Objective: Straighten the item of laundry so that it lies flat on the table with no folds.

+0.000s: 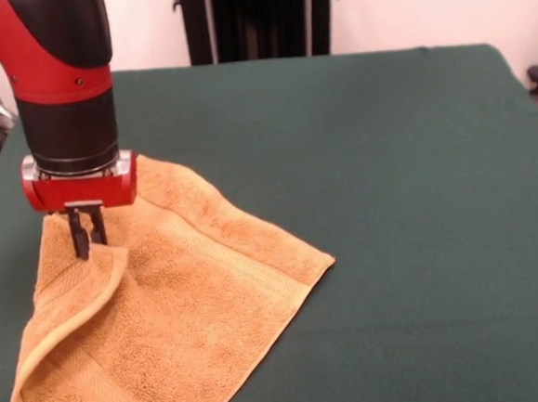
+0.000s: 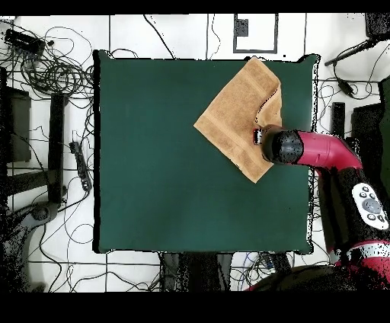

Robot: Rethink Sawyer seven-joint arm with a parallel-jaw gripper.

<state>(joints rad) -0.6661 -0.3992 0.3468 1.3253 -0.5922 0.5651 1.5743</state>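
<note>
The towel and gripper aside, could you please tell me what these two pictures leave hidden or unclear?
- Towel: in the front view its near end runs off the bottom edge; in the overhead view the arm covers one side.
- Folded flap: what lies under it is hidden in both views.
- Gripper: the front view shows the fingers down at the flap's edge, but not whether they pinch it; overhead, the arm hides them.

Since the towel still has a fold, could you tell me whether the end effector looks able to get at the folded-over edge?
Probably yes: the end effector hangs right at the turned-over flap of the golden-orange towel, and nothing else on the green table stands in its way.
</note>
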